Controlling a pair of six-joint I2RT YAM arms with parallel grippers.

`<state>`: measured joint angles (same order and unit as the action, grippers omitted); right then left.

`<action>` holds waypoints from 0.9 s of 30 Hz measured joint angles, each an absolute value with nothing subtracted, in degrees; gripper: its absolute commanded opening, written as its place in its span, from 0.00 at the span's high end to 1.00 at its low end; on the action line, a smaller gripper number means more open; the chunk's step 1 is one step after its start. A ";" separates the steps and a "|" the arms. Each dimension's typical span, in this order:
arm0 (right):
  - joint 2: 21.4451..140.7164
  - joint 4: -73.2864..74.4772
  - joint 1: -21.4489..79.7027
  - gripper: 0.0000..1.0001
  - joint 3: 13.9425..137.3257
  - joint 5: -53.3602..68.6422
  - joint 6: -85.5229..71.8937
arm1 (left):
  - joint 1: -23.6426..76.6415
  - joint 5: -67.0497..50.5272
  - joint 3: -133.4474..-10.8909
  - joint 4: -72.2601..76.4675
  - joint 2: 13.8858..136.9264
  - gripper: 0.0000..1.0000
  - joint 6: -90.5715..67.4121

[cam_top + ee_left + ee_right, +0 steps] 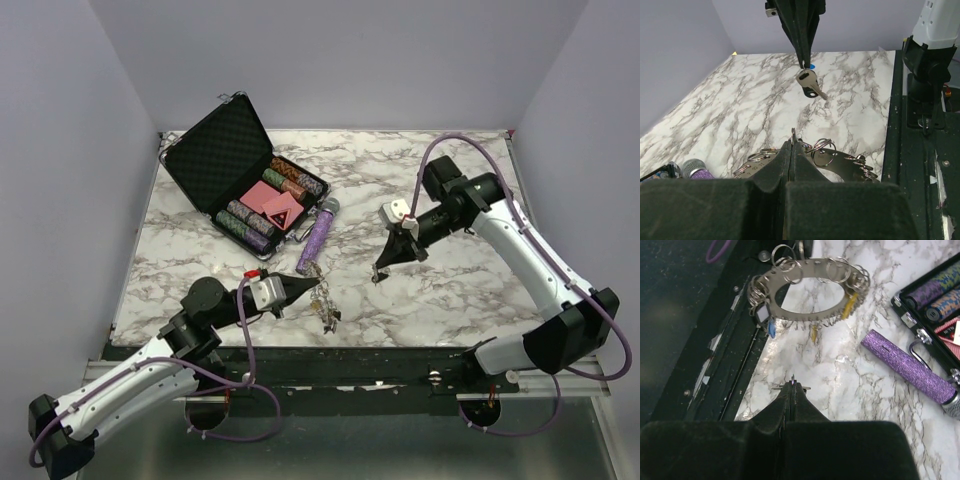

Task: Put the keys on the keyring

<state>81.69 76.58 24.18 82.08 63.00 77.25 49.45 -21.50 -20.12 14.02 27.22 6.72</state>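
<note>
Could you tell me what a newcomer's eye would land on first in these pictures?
Probably the open black case of coloured chips at the far left of the table, with a glittery purple tube lying just right of it. Next, the right tool dangling a silver key above the marble, and the crowded keyring near the front edge, at the shut left tool's tip.

table [450, 290]: white marble-pattern top
case [215, 150]: black, open, far left, chips inside
tube [317, 240]: purple, lying just beside case
keyring [324, 302]: near front edge; contact with top unclear
</note>
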 measured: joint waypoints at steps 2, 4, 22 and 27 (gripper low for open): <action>81.10 76.62 25.87 1.00 81.78 62.30 77.97 | 49.34 -21.61 -20.93 13.78 28.10 1.00 7.62; 80.88 76.62 27.24 1.00 81.65 61.73 78.39 | 49.12 -21.78 -21.91 13.67 28.97 1.00 8.58; 80.95 75.46 33.98 0.99 80.23 58.72 76.29 | 46.94 -24.32 -23.05 14.90 33.28 1.00 9.85; 80.97 74.24 34.87 1.00 79.85 58.50 74.98 | 46.94 -24.38 -23.05 14.83 33.41 1.00 10.07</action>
<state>80.97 74.24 34.87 79.85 58.50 74.98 46.94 -24.38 -23.05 14.83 33.41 10.07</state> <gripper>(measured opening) 0.007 0.008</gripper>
